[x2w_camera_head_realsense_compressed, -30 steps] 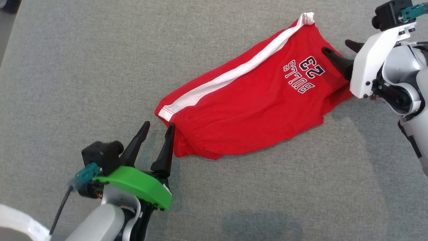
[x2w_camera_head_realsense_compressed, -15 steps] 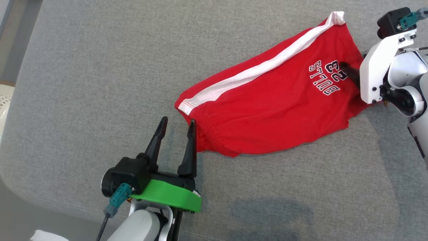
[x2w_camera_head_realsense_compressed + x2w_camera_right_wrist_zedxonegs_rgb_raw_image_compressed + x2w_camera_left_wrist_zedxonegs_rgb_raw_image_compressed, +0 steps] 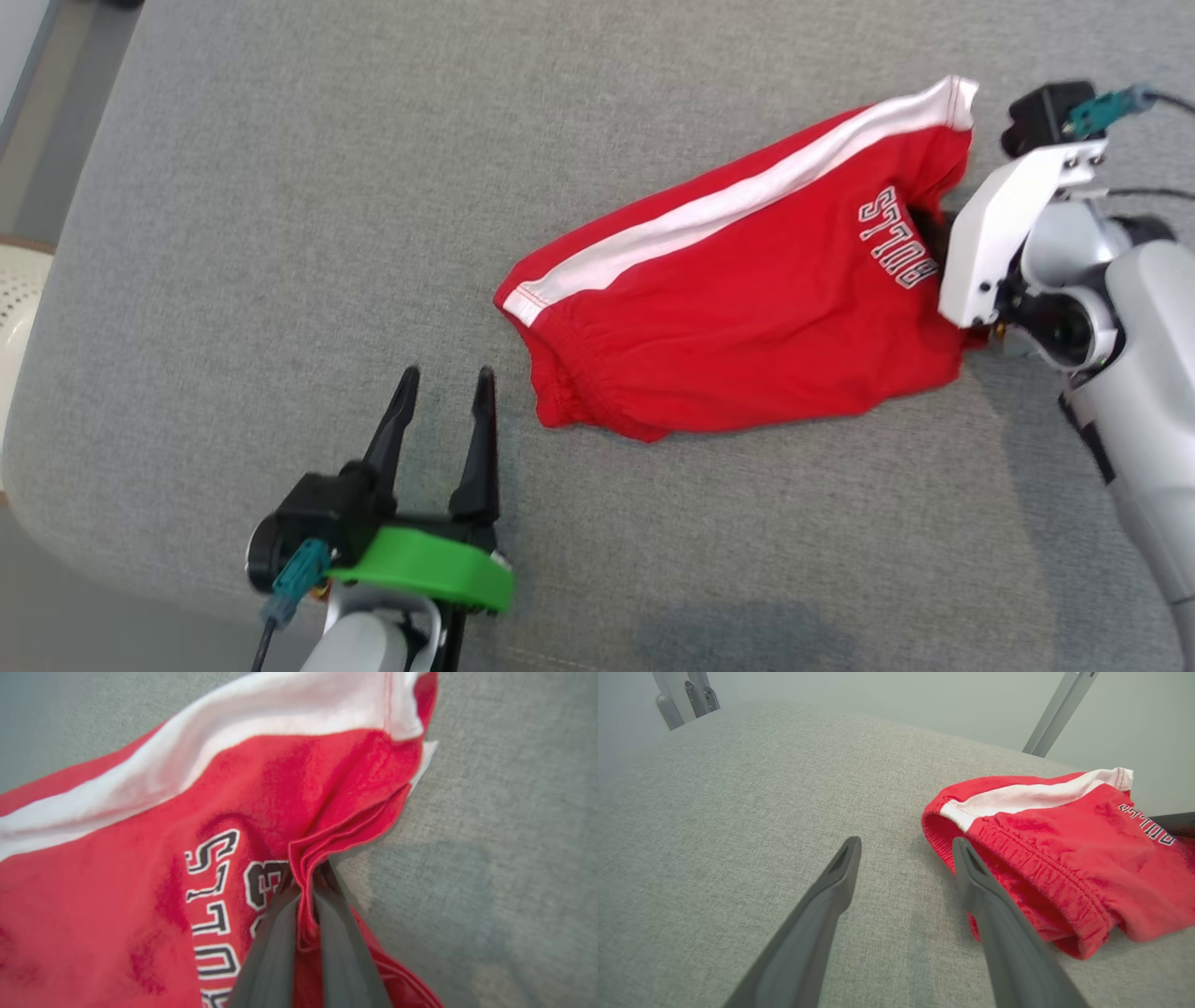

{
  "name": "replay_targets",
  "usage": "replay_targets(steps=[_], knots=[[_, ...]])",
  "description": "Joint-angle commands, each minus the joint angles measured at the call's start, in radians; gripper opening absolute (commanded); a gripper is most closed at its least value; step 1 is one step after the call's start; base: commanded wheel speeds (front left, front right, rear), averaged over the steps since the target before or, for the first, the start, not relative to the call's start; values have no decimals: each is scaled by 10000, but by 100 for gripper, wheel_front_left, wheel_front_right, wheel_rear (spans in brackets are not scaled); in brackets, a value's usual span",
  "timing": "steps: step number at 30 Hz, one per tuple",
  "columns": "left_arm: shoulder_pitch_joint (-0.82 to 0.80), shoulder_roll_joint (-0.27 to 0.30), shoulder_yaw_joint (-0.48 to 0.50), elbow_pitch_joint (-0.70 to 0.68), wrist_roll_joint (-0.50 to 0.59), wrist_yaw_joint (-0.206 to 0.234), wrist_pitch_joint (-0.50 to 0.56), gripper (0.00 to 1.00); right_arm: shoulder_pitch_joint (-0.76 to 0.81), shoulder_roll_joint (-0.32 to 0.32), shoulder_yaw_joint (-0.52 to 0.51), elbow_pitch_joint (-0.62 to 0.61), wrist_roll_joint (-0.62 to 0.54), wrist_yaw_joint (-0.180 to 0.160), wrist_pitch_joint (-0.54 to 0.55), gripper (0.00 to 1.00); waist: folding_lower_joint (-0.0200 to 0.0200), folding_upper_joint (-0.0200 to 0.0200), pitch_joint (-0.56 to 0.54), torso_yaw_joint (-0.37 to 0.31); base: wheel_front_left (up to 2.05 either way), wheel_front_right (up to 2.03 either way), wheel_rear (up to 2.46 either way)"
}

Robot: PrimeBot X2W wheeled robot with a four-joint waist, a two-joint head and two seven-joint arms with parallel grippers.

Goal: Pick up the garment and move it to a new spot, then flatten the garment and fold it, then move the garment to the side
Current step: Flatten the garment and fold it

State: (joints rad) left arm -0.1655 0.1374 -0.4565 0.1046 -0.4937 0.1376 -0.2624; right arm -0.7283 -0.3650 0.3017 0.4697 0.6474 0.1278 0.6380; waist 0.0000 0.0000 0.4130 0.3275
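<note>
This is looking like a plain test room or lab more than a home, though it is hard to be sure. A big tabletop (image 3: 280,187) wearing gray cloth is taking up most of the room, with its corner curving round. A plain pale wall (image 3: 878,690) is standing behind it. Gray metal bars (image 3: 1057,711) are slanting up in front of that wall. A smooth floor (image 3: 42,177) is showing at the left, where a white thing with little holes (image 3: 14,308) is peeking in.
</note>
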Motion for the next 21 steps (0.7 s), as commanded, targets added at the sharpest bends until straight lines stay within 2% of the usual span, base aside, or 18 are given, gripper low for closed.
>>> replay_targets(steps=[1, 6, 11, 16, 21], knots=[[359, 118, 153, 89, 105, -115, -25, 100, 862, 196, 192, 383, 155, 39, 64, 0, 0, 0, -1434, -1354, 0, 0, 0], [1233, 306, 586, 228, 311, -355, -27, 100, 1449, 295, -112, 557, 585, 16, -394, 0, 0, 0, -2458, -2264, 0, 0, 0], [1852, 409, 768, 217, 367, -419, -26, 100, 1915, 218, -551, 651, 956, 18, -657, 0, 0, 0, -3021, -2820, 0, 0, 0], [2082, 441, 763, 138, 388, -488, -26, 100, 2369, -209, -1338, 871, 1136, 21, -957, 0, 0, 0, -3112, -2985, 0, 0, 0], [2043, 479, 676, 108, 454, -566, -25, 100, 2541, -519, -2406, 1337, 1105, 22, -1278, 0, 0, 0, -2886, -2867, 0, 0, 0]])
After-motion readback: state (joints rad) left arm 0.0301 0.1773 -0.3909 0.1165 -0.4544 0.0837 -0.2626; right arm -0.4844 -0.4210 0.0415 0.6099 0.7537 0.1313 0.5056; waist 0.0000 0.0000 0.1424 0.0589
